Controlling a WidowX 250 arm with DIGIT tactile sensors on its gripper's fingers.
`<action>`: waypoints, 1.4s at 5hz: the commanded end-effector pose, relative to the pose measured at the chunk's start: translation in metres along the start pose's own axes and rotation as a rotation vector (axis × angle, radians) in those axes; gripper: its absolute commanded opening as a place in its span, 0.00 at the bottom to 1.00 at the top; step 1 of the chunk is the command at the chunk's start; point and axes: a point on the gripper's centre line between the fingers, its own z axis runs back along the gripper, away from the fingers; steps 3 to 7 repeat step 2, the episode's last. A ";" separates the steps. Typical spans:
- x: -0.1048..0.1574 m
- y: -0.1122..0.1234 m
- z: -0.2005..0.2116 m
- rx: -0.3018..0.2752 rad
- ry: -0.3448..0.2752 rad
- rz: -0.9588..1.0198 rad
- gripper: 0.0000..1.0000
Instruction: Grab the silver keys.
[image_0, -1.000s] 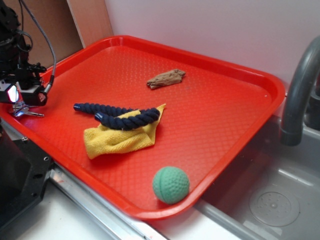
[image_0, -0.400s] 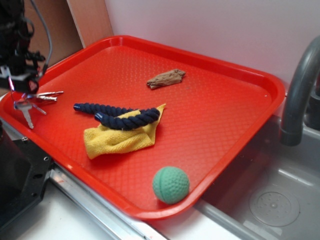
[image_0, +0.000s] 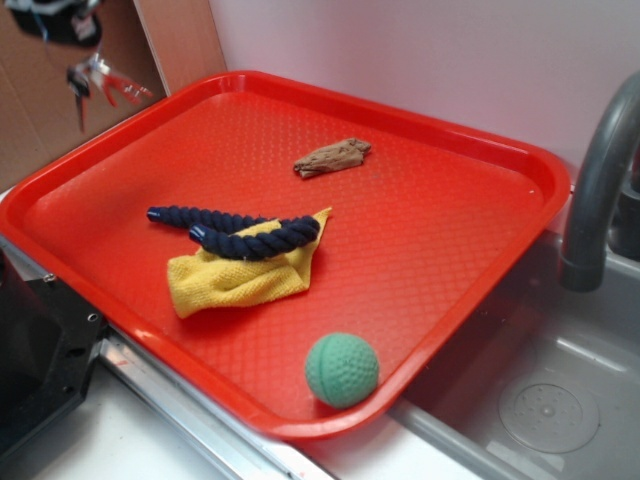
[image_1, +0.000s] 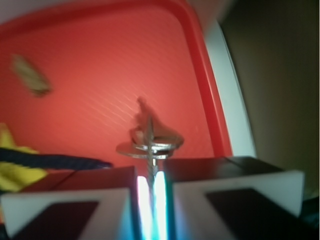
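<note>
silver keys (image_0: 95, 80) — dangling above tray's (image_0: 480, 290) far-left rim | claw (image_1: 150, 187) — clamped on them

My work surface is a red tray (image_0: 480, 240) with a raised rim. On it lie a yellow cloth (image_0: 235, 280) with a dark blue rope (image_0: 235, 232) across it, a brown scrap (image_0: 332, 157) towards the far side, and a green ball (image_0: 342, 369) at the near edge, well apart from the rest.

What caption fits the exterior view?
Robot hand holds silver metal keys lifted above the red plastic tray.
</note>
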 end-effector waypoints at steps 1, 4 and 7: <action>0.013 -0.027 0.069 0.050 -0.044 -0.204 0.00; 0.012 -0.028 0.061 0.022 -0.014 -0.183 0.00; 0.012 -0.028 0.061 0.022 -0.014 -0.183 0.00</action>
